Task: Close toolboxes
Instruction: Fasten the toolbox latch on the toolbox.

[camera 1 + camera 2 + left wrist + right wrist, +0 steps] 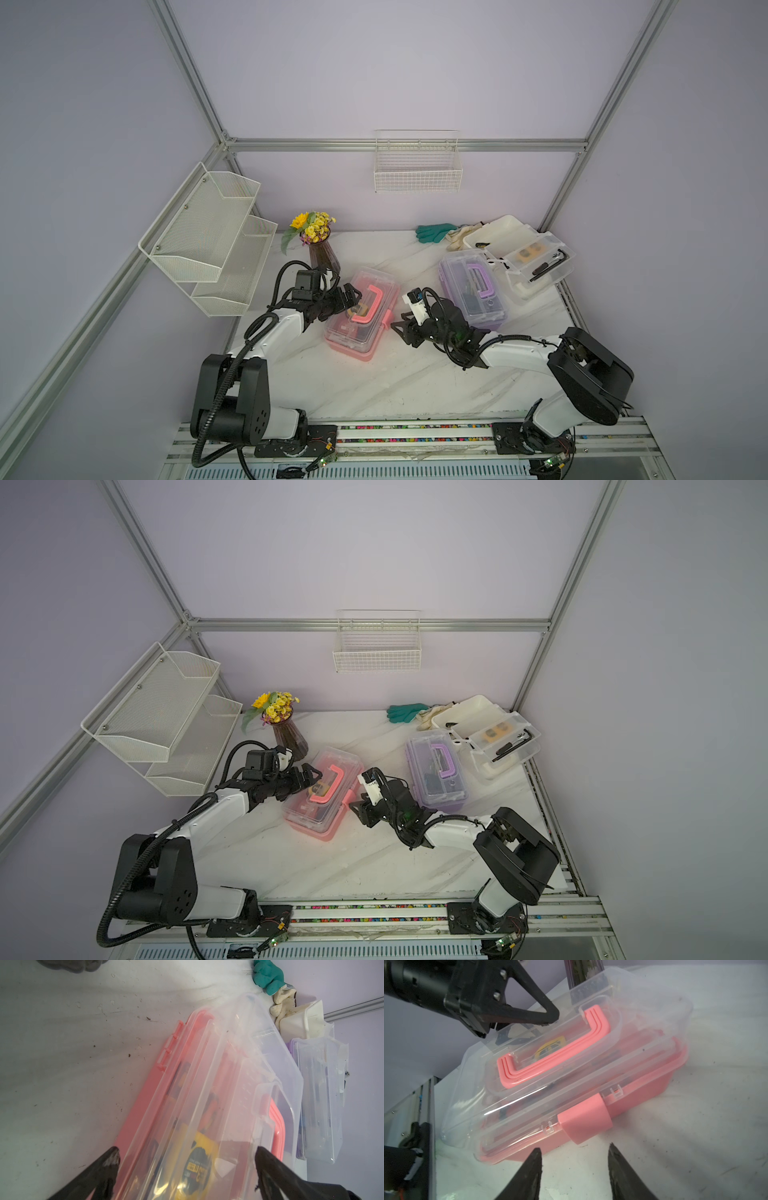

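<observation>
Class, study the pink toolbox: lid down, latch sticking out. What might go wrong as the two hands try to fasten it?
1. The right hand faces the latch with jaws open, touching nothing. A push there may slide the pink toolbox rather than snap it shut, unless the left hand, open over the lid, holds it down.
2. The vase stands close behind the left arm. A backward swing may topple it.

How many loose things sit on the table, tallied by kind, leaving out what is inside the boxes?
Toolboxes: 3 (pink toolbox, purple toolbox, white toolbox)
Gloves: 2 (teal glove, cream glove)
Vase of flowers: 1
Total: 6
</observation>
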Available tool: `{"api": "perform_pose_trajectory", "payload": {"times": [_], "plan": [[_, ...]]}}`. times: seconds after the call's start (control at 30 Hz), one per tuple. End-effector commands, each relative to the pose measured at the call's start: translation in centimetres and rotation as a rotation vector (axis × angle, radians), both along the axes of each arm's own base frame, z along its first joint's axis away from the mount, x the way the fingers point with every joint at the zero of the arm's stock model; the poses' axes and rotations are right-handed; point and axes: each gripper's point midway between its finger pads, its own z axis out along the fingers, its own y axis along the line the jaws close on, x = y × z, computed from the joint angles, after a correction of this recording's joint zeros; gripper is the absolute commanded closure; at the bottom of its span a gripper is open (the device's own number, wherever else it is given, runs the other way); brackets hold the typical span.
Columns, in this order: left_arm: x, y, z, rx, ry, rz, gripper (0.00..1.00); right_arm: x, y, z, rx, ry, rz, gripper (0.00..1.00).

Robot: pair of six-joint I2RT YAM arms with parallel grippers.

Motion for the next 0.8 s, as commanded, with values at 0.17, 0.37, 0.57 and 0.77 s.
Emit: {"api": "perform_pose_trajectory", "payload": {"times": [0.17,0.37,0.57,0.77], "plan": [[-4.9,-1.3,-1.1,-0.022,0.132,-0.094,0.01,0.1,1.2,-0.2,0.219,0.246,-0.059,0.54],[-5.2,-1.5,-1.6,-0.026,0.151,-0.105,0.08,0.7,1.9,-1.5,0.245,0.256,-0.062,0.56],[-5.1,-1.3,-1.5,-0.014,0.139,-0.100,0.09,1.5,2.2,-2.0,0.263,0.235,-0.052,0.56],[-5.1,-1.3,-1.7,-0.011,0.145,-0.099,0.09,1.8,2.1,-2.0,0.258,0.205,-0.028,0.53]]}}
